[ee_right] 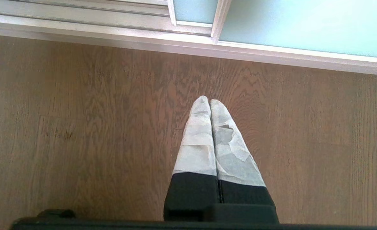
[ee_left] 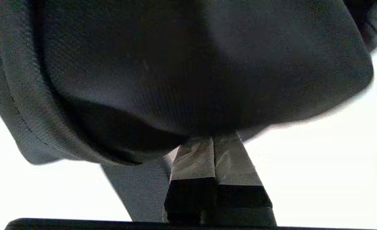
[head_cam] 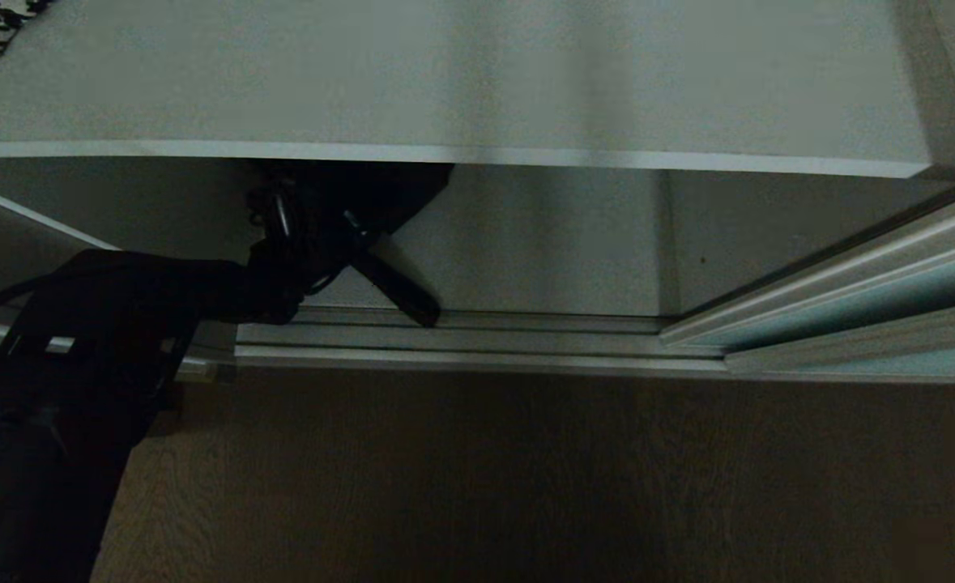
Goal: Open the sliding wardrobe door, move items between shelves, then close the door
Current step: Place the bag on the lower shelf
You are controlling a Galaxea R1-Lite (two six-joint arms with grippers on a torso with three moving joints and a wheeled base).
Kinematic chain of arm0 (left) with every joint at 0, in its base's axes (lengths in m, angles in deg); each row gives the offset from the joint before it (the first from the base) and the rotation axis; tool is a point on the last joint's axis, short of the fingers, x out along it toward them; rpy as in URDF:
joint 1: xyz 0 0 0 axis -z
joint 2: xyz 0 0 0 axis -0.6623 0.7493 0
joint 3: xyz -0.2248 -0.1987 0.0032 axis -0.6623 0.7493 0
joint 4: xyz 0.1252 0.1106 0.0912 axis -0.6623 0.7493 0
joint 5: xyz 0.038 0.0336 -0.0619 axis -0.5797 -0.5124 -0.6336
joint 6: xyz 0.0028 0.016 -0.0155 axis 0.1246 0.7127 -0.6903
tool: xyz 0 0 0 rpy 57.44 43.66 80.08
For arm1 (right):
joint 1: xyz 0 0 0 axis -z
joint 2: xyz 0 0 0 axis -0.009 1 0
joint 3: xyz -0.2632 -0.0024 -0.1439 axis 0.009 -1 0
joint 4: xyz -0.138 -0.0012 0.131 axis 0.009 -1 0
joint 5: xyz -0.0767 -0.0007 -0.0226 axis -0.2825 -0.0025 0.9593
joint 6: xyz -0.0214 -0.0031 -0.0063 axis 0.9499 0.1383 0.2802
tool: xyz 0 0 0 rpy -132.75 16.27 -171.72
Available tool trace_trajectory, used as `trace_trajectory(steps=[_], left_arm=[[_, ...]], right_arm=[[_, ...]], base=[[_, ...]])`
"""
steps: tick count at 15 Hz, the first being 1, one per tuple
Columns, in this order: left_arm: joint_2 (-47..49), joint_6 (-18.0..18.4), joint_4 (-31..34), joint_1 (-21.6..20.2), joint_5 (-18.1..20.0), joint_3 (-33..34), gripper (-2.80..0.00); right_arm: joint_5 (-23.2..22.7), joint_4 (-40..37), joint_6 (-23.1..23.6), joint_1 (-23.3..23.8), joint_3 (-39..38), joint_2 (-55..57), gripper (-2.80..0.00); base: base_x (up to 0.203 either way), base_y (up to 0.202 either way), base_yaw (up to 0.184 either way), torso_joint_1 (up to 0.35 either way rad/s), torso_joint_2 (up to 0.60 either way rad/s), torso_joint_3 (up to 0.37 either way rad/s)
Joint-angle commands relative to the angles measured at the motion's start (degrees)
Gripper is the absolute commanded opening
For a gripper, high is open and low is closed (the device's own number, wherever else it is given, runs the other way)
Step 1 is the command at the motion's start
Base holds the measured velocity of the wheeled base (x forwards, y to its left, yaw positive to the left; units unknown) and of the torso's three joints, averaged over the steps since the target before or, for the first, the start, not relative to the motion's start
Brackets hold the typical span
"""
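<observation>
One item held: the large black bag of textured cloth (ee_left: 182,73) is pinched at its edge by the left gripper (ee_left: 213,140), jaws clenched on the fabric so it hangs free.
Bag position: under the flat pale grey-white shelf (head_cam: 445,89), inside the wardrobe, a strap (head_cam: 396,291) dangling toward the silver floor track (head_cam: 477,344).
Door: the frosted blue-green glass sliding wardrobe door (head_cam: 890,300) stands slid right, leaving access.
Right gripper (ee_right: 210,102): closed, empty, parked over the brown wood-grain floor (ee_right: 79,127).
</observation>
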State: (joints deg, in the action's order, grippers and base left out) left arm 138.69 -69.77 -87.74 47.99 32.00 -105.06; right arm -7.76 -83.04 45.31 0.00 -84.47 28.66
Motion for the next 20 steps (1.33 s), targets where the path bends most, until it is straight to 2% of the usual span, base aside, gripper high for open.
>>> trace_trajectory(steps=[1, 3, 6, 7, 8, 9, 11, 13, 20], left_arm=[[0.07, -2.03, -3.54, 0.34, 0.39, -0.04, -2.8], [-1.06, -4.28, -6.6, 0.76, 1.89, 0.03, -2.8], [-2.05, -4.03, -1.68, 2.32, 3.72, 0.19, -2.8], [-2.91, -3.93, 2.57, 2.59, 7.08, 0.22, -2.8], [-4.17, -3.5, 8.07, 2.73, 12.12, 0.28, -2.8], [-5.27, -2.09, 12.53, 2.84, 13.93, 0.56, -2.8], [-6.15, 3.71, 20.16, 3.12, 14.74, 0.9, -2.8], [-7.59, 3.79, 22.36, 3.22, 14.66, 4.18, -2.8], [-20.81, 2.73, 23.63, 4.57, 13.77, 24.51, -2.8]], right_arm=[[-0.05, 0.02, 0.02, -0.02, 0.0, -0.26, -2.8], [-0.05, 0.02, -0.05, -0.02, -0.08, -0.26, -2.8], [-0.05, 0.02, -0.07, -0.02, 0.0, -0.26, -2.8], [-0.05, 0.02, 0.02, -0.02, 0.0, -0.26, -2.8], [-0.05, 0.02, 0.02, -0.02, -0.01, -0.26, -2.8], [-0.05, 0.02, -0.01, -0.02, -0.06, -0.26, -2.8], [-0.05, 0.02, -0.04, -0.02, 0.0, -0.26, -2.8], [-0.05, 0.02, -0.03, -0.02, 0.0, -0.21, -2.8], [-0.05, 0.02, 0.02, -0.02, -0.08, -0.26, -2.8]], base=[[0.0, 0.0, 0.0, 0.0, 0.0, 0.0], [0.0, 0.0, 0.0, 0.0, 0.0, 0.0], [0.0, 0.0, 0.0, 0.0, 0.0, 0.0], [0.0, 0.0, 0.0, 0.0, 0.0, 0.0], [0.0, 0.0, 0.0, 0.0, 0.0, 0.0], [0.0, 0.0, 0.0, 0.0, 0.0, 0.0], [0.0, 0.0, 0.0, 0.0, 0.0, 0.0], [0.0, 0.0, 0.0, 0.0, 0.0, 0.0], [0.0, 0.0, 0.0, 0.0, 0.0, 0.0]])
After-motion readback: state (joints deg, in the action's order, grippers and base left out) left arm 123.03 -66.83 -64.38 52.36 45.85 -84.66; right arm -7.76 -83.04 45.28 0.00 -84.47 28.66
